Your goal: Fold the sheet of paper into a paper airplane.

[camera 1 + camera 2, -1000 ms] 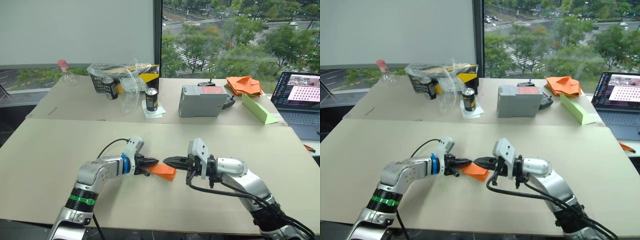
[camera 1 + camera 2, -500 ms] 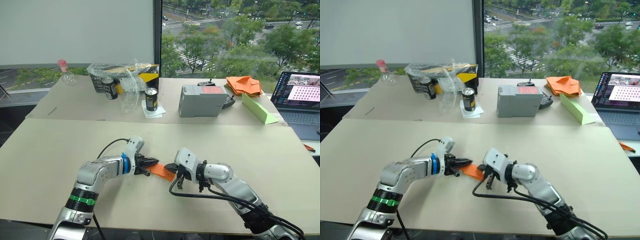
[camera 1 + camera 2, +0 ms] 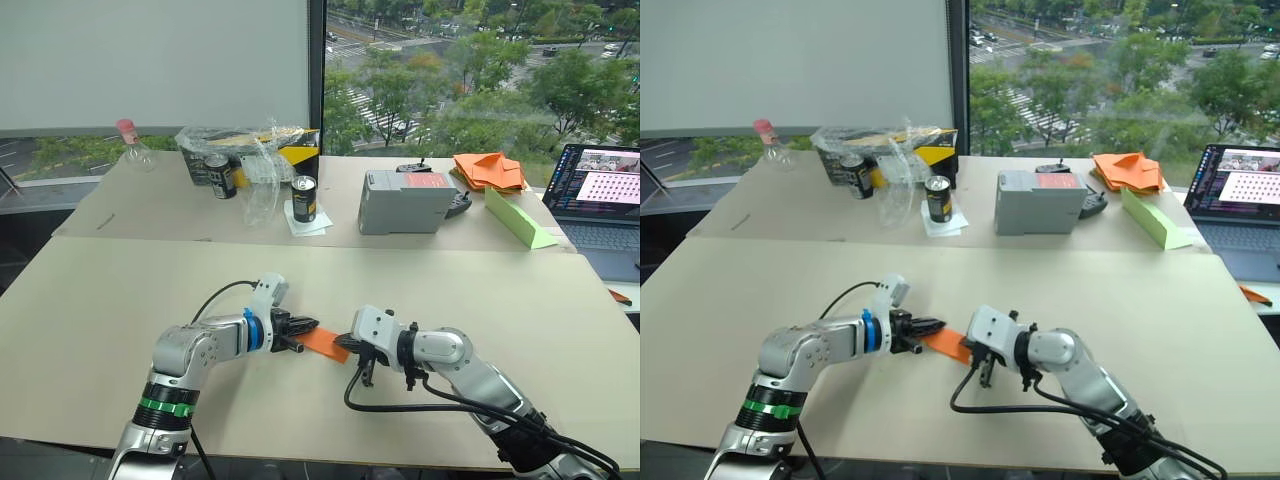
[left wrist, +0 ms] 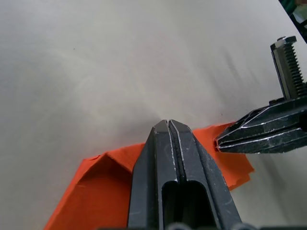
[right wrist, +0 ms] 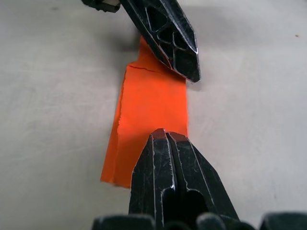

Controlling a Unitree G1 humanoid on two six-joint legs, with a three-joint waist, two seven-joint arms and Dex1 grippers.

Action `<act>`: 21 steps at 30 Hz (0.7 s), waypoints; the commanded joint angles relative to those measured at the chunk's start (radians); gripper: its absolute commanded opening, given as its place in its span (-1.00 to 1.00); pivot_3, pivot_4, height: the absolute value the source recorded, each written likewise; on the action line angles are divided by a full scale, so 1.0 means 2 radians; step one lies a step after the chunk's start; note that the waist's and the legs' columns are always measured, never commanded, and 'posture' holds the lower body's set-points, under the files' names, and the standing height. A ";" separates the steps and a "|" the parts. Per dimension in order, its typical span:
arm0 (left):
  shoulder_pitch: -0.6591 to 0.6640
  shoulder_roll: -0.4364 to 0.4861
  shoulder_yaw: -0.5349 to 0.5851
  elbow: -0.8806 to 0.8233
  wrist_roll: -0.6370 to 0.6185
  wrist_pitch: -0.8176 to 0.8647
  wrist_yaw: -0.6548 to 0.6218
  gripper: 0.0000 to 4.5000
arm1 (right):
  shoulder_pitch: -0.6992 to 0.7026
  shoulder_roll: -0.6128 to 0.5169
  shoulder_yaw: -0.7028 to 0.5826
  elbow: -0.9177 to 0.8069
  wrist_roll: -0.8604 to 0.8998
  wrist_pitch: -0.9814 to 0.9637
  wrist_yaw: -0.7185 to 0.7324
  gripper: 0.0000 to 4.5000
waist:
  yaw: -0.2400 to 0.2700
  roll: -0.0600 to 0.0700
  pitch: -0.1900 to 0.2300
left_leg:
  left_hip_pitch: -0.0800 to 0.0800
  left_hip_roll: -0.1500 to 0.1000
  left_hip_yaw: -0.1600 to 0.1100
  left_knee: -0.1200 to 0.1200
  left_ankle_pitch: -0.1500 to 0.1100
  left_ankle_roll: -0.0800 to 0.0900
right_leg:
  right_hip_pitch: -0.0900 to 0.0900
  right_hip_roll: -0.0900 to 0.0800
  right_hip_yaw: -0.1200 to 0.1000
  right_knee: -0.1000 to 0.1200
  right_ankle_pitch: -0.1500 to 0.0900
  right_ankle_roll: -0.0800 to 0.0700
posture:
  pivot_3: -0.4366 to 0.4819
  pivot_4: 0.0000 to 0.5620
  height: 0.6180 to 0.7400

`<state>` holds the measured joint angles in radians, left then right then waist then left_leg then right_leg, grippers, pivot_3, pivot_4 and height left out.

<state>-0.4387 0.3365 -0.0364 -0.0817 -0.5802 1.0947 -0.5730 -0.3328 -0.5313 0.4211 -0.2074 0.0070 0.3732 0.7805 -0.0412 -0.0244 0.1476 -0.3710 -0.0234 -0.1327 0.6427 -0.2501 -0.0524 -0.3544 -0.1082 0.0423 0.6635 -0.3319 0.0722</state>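
The sheet of paper (image 3: 326,343) is a small folded bright-orange strip lying on the near table between my two arms. My left gripper (image 3: 307,326) is shut, and its tips rest over the strip's left end. In the left wrist view the shut fingers (image 4: 168,139) lie on top of the paper (image 4: 96,191), which spreads out on both sides of them. My right gripper (image 3: 347,344) is also shut, with its tips on the strip's right end. In the right wrist view its fingertips (image 5: 165,143) cover the paper's (image 5: 153,100) near end. No paper airplane shape is recognisable.
On the far table stand two cans (image 3: 303,199), a crumpled plastic bag (image 3: 250,160) and a grey box (image 3: 404,200). A heap of orange paper pieces (image 3: 488,170), a light-green paper wedge (image 3: 518,220) and a plastic bottle (image 3: 130,145) are also there. A laptop (image 3: 600,200) sits at the right.
My right gripper has moved left and down from beside the paper onto its right end. The left gripper and the paper have stayed about where they were.
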 commanded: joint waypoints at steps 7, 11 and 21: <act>-0.001 -0.023 -0.016 -0.036 -0.009 0.016 0.011 -1.00 | 0.011 0.002 0.011 0.015 -0.028 0.003 0.002 -0.99 | 0.000 0.000 0.000 | 0.000 0.000 0.000 0.000 0.000 0.000 | 0.000 0.000 0.000 0.000 0.000 0.000 | -0.05 -0.47 1.00; 0.011 -0.015 -0.033 -0.030 -0.001 0.007 0.006 -1.00 | 0.013 0.003 0.010 0.012 -0.030 0.006 -0.001 -0.99 | 0.000 0.000 0.000 | 0.000 0.000 0.000 0.000 0.000 0.000 | 0.000 0.000 0.000 0.000 0.000 0.000 | -0.05 -0.47 1.00; 0.019 0.002 -0.036 0.007 0.021 -0.023 0.002 -1.00 | 0.011 0.004 0.008 0.012 -0.031 0.009 0.000 -0.99 | 0.000 0.000 0.000 | 0.000 0.000 0.000 0.000 0.000 0.000 | 0.000 0.000 0.000 0.000 0.000 0.000 | -0.05 -0.47 1.00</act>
<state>-0.4122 0.3213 -0.1131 -0.0951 -0.5751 1.0631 -0.5830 -0.3299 -0.5186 0.4232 -0.2081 -0.0270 0.3638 0.7795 -0.0404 -0.0244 0.1475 -0.3706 -0.0233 -0.1327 0.6427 -0.2501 -0.0525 -0.3540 -0.1082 0.0423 0.6634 -0.3319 0.0721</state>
